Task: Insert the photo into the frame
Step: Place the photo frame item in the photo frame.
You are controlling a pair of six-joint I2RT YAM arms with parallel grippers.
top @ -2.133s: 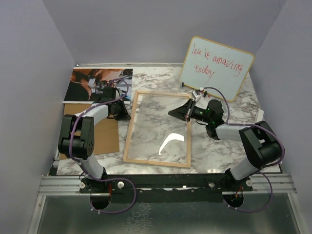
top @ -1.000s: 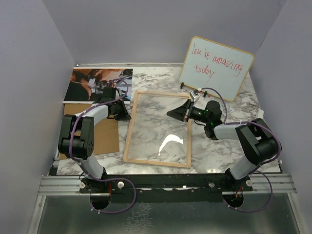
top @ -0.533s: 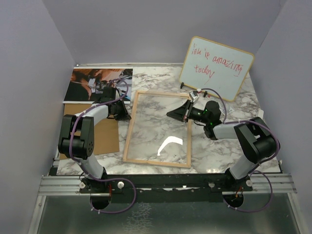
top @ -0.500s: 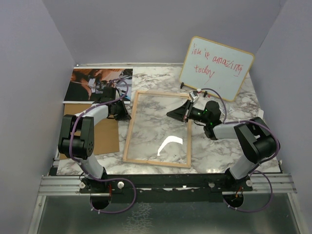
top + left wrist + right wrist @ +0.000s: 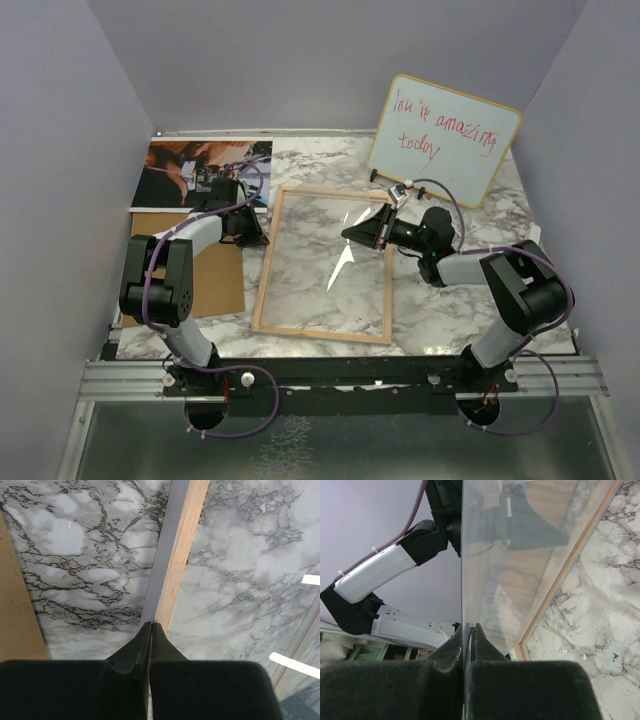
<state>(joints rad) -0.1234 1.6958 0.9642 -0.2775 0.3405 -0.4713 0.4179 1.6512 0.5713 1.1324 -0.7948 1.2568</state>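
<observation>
While the frame lies flat on the marble bench, its clear pane is pinched at the right edge by the right fingers, which are clamped on it. The left fingers are pressed together, tips set at the frame's left rail. The photo is seen at the bench's far-left corner, outside the frame, behind a brown board.

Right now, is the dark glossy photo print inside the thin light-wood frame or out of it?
Out. The photo lies flat at the far left corner; the frame shows only marble through its pane.
</observation>
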